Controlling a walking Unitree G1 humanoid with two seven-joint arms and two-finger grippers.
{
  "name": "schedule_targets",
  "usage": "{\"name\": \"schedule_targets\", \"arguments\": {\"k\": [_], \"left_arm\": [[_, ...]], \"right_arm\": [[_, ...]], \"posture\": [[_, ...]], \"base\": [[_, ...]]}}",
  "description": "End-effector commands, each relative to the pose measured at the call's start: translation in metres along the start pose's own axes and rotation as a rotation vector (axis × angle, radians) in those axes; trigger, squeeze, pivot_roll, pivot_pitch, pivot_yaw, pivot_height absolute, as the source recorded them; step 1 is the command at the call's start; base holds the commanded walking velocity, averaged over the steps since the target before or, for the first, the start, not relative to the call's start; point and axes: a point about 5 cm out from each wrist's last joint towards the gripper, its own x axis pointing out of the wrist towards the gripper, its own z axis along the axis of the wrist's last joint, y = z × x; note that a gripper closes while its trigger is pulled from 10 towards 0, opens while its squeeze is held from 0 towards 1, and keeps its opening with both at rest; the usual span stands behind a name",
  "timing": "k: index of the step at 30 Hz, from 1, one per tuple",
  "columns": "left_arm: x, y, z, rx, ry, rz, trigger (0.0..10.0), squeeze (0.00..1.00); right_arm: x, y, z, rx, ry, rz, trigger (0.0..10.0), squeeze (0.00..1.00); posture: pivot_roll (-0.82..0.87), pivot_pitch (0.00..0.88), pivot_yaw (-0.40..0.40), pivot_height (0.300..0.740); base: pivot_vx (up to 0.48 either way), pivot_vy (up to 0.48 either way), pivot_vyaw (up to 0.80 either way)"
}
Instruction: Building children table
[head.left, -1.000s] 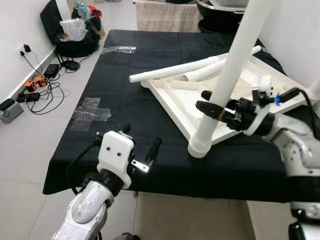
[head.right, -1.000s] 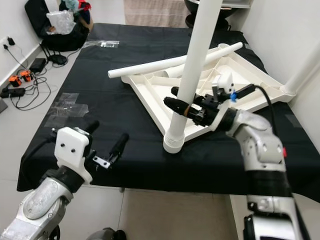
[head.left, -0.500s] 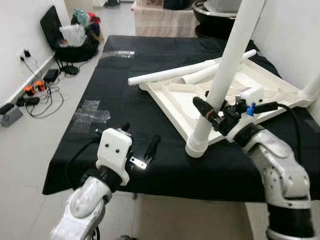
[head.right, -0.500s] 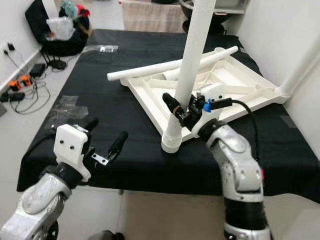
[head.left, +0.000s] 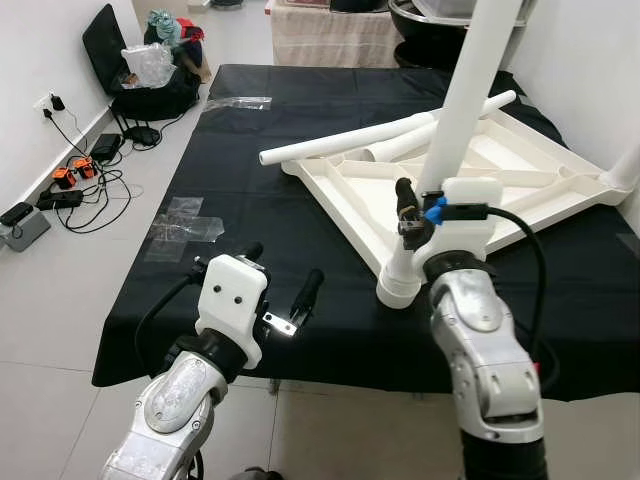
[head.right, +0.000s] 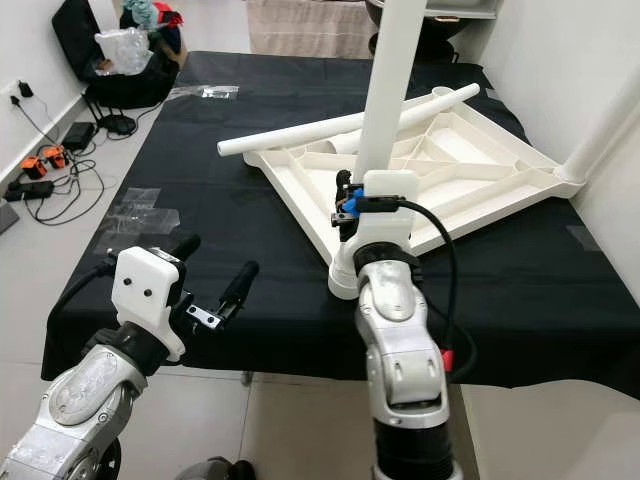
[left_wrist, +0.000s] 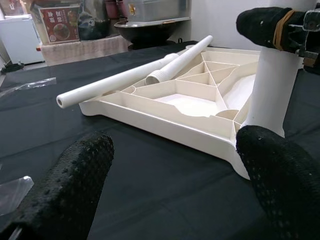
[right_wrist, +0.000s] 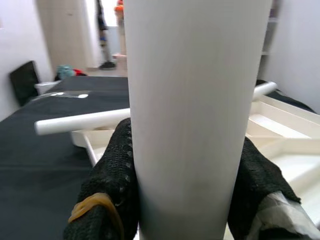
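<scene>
White tabletop (head.left: 500, 185) upside down on black-covered worktop (head.left: 250, 215), ribbed underside up, one corner toward near edge. Upright white leg (head.left: 455, 130) seated in socket at that near corner, collar at base (head.left: 398, 290) resting on cloth. Right hand (head.left: 412, 212) clamped on upright leg just above the collar, black fingers (right_wrist: 112, 185) pressed on both sides of tube, yellow rubber band (right_wrist: 92, 205) on one finger. Blue tag (head.left: 433, 212) on right wrist housing. Second leg (head.left: 350, 140) lying loose across far corner of tabletop, long tube sticking out over cloth to the left. Third leg (head.left: 445, 125) lying beside it, angled across tabletop ribs, open end near the middle. Another mounted leg (head.left: 622, 170) at far right corner, partly cut by frame. Left hand (head.left: 280, 290) hovering over near edge of worktop, well apart from tabletop, fingers (left_wrist: 75, 180) spread wide, holding nothing. Clear tape patches (head.left: 185, 222) stuck on cloth at left. Cables and orange plugs (head.left: 70, 175) on tile floor (head.left: 60, 300) at left. Black bag with plastic wrap (head.left: 150, 70) on floor by far left wall. Striped cloth (head.left: 335, 22) beyond far end of worktop.
</scene>
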Motion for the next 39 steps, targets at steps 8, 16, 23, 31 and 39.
{"name": "schedule_targets", "arguments": {"k": [8,16,23,31,39], "left_arm": [[-0.002,0.000,-0.002,0.004,0.007,0.003,10.0,0.00],[-0.002,0.000,-0.002,0.003,0.009,0.005,10.0,0.00],[-0.001,0.000,-0.003,-0.002,0.008,0.008,10.0,0.00],[-0.001,0.000,-0.002,-0.014,0.007,0.014,10.0,0.00],[-0.001,0.001,-0.003,-0.014,0.011,0.013,10.0,0.00]], "right_arm": [[-0.004,-0.001,-0.010,-0.081,0.076,-0.153,10.0,0.10],[-0.005,0.003,-0.005,-0.060,0.039,-0.116,10.0,1.00],[-0.010,0.000,-0.007,-0.031,0.039,-0.077,10.0,0.00],[-0.027,-0.006,-0.017,-0.050,0.027,0.054,10.0,0.00],[-0.038,-0.021,-0.031,-0.020,0.093,0.116,10.0,0.00]], "posture": [[0.03,0.123,-0.041,0.740],[0.03,0.122,-0.043,0.740],[0.02,0.120,-0.044,0.740],[0.02,0.120,-0.043,0.740],[0.01,0.117,-0.043,0.740]], "base": [[0.000,0.000,0.00],[0.000,0.000,0.00],[0.000,0.000,0.00],[0.000,0.000,0.00],[0.000,0.000,0.00]]}}
